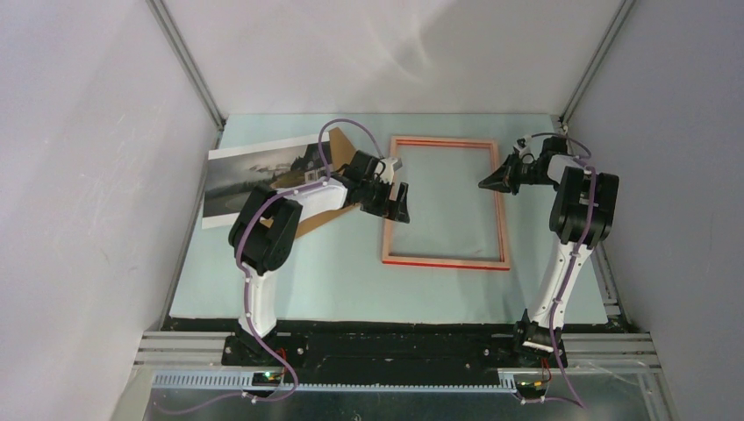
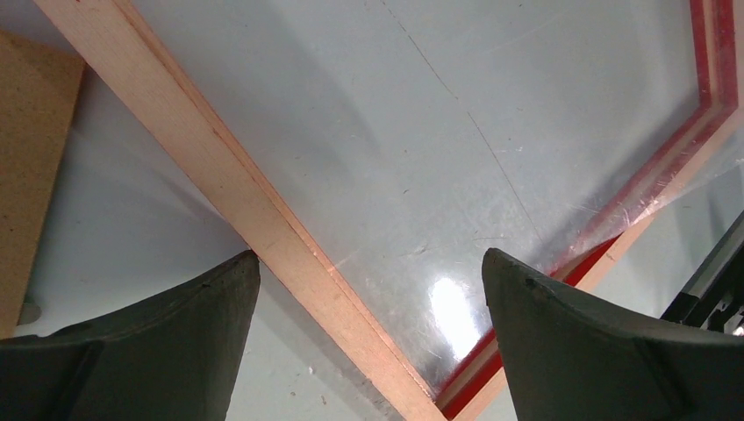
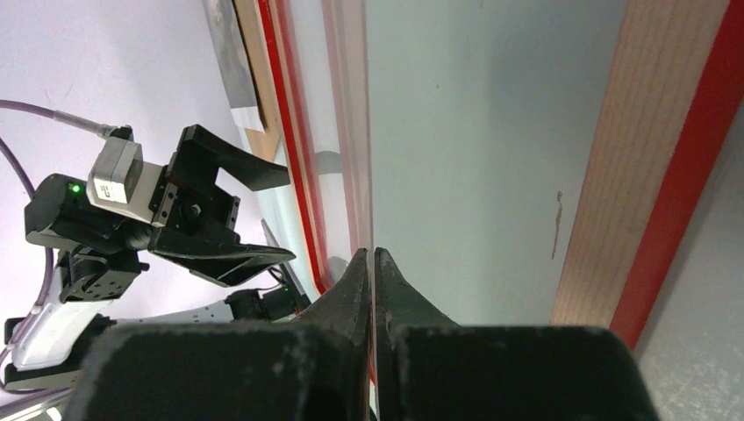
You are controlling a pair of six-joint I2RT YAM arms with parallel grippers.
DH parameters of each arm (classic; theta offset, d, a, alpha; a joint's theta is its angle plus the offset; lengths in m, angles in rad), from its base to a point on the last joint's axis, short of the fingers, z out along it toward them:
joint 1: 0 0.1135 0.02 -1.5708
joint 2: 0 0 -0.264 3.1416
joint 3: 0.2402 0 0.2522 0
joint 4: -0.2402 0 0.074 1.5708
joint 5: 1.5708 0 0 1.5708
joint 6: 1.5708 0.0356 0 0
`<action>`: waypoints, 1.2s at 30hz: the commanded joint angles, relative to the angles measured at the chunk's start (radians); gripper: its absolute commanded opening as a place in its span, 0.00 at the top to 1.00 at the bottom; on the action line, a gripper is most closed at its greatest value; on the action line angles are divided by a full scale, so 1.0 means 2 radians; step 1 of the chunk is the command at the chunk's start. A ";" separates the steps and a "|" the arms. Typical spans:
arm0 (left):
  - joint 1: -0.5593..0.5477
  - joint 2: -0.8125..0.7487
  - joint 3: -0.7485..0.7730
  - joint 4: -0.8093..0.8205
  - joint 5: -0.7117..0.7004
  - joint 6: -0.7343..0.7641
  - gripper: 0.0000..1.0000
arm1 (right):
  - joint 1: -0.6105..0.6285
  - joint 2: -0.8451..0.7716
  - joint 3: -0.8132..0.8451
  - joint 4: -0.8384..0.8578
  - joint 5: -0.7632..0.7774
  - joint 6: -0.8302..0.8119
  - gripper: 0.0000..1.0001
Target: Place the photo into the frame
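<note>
I am at the start of the job: the photo (image 1: 250, 175) is not yet in the frame (image 1: 446, 261). The print lies at the table's (image 1: 351, 289) far left corner. Its right part meets the brown backing board (image 1: 344, 147), and my left arm hides the overlap, so I cannot tell which sheet is on top.

The frame lies flat right of the table's middle, nearer the far edge, with its pale wood back up and a red lip showing along its near rail. In the left wrist view a clear, glossy pane lies over its opening.

My left claw (image 1: 397, 200) hangs with its fingers wide apart and nothing between them, straddling the frame's left rail (image 2: 219, 175). Whether it touches the wood I cannot tell. My right claw (image 1: 487, 182) is pressed together on the edge of the clear pane. Its tip points across the frame, just inside the right rail (image 3: 649, 175).

As I read it, the step in hand is setting the clear pane in the frame, and fetching the print comes later. That means swinging the left arm back to the far left corner and separating photo from board. A flat sheet gives the fingers no edge, so I expect to slide it towards a table edge, or pin it with the right claw, before carrying it over the opening.
</note>
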State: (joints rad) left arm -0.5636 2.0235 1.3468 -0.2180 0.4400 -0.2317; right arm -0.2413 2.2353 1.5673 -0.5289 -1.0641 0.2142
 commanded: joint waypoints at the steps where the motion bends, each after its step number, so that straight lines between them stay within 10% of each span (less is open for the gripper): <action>1: -0.018 -0.024 -0.009 0.020 0.016 -0.011 0.00 | 0.010 0.011 0.024 -0.023 0.011 -0.019 1.00; 19: -0.036 -0.037 -0.015 0.020 0.001 -0.010 0.00 | 0.014 0.020 0.067 -0.077 0.065 -0.063 0.96; 36: -0.038 -0.040 -0.012 0.019 -0.007 -0.003 0.00 | 0.026 0.019 0.097 -0.111 0.115 -0.090 0.65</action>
State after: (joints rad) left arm -0.6197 2.0018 1.3209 -0.2089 0.4107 -0.2363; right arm -0.2100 2.2665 1.7145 -0.7216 -0.8516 0.0586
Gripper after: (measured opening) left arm 0.996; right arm 0.333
